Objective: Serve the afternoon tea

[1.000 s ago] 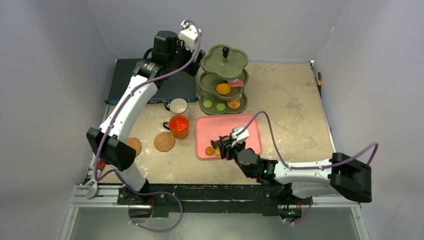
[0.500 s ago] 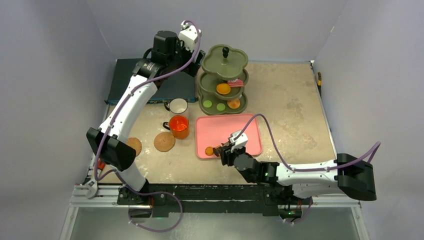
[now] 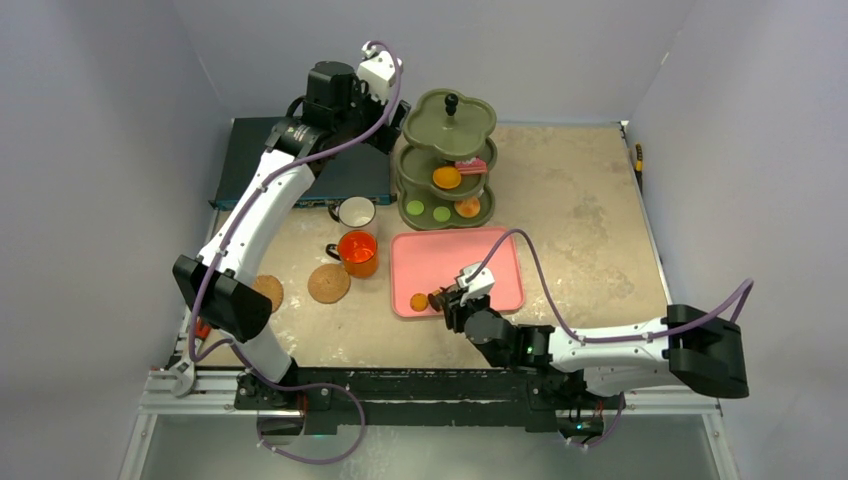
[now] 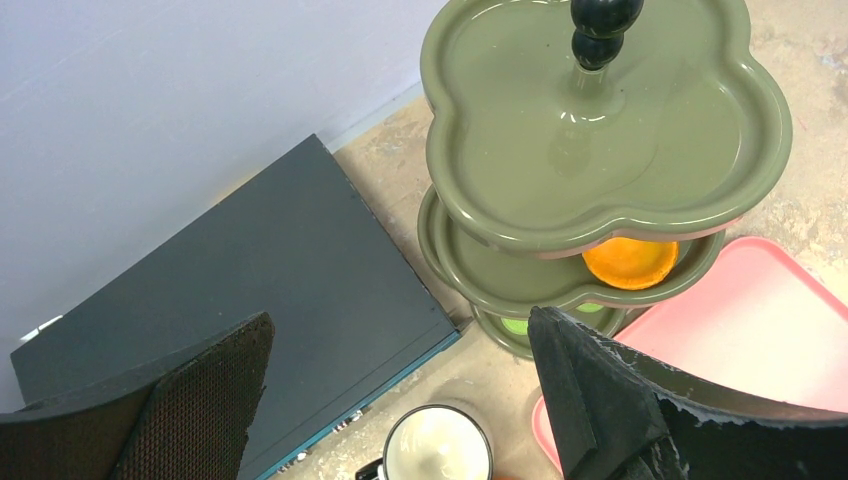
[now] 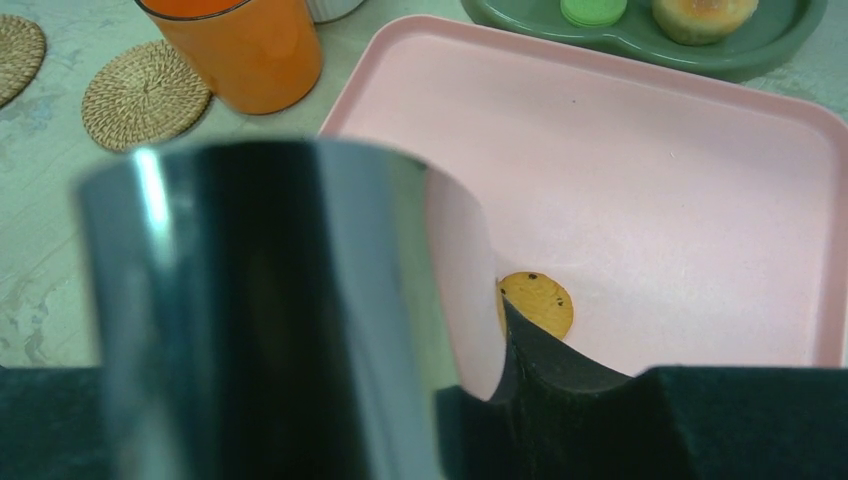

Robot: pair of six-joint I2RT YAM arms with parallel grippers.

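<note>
**Right pincer [image 3: 438, 298] down on a tray biscuit — tea roughly half served**

Its jaws stand partly apart, low over the near-left corner of the pink tray [image 3: 500, 262], with an orange biscuit [image 5: 537, 300] lying between them. Whether they have bitten on it or merely flank it, I cannot tell. Further out, the left pincer [image 4: 400, 330] hangs released, jaws wide and holding nothing. It is just beside the top tier of the olive-green stand [image 3: 447, 120] and above the dark-blue box [image 4: 250, 280].

Done, by my reading: the stand carries five pieces. The middle tier holds one orange biscuit and one pink cake [image 3: 470, 166], and the bottom tier holds two green biscuits [image 3: 414, 208] and one orange. The top tier is bare.

Left to do: the overhead view shows one orange biscuit on the tray just beside the fingers. It may or may not be the one the wrist view shows, but at least two remain to move. Both mugs — the white mug [image 3: 353, 212] and the orange mug [image 3: 358, 252] — stand directly on the table [image 3: 580, 220]. The two cork coasters [image 3: 329, 283] lie unused near the orange mug.
</note>
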